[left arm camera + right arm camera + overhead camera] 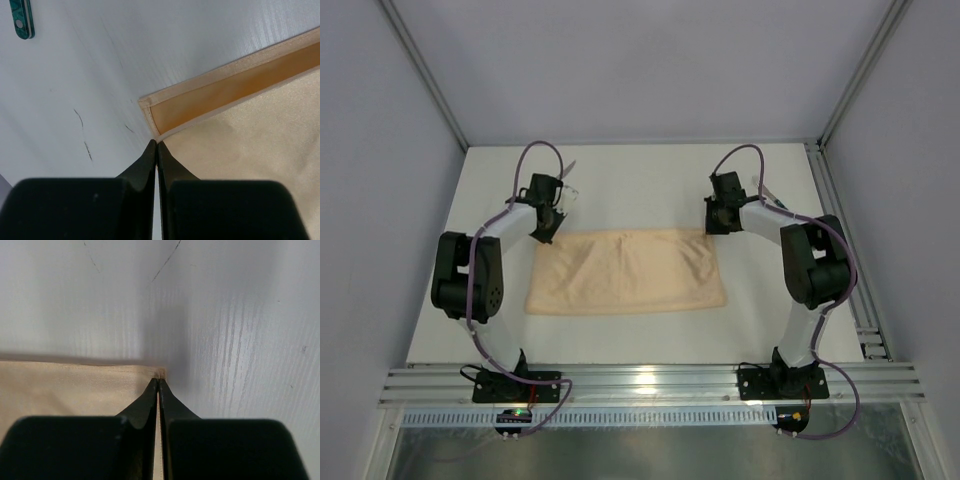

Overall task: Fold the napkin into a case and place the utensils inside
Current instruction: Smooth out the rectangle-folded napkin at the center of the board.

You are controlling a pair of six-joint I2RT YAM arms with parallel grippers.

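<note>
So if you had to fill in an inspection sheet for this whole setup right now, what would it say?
Surface: white table, a few faint dark scratches.
Job's things: peach napkin lies flat, folded over, with the lower layer's hemmed edge showing along the far side; one green utensil handle lies on the table beyond its far left corner.
Clutter: nothing seen.
Grippers: left gripper and right gripper are shut, each apparently pinching a far corner of the napkin.
Cables: purple cables loop along both arms.
Surroundings: pale walls; metal rail at the near edge.
</note>
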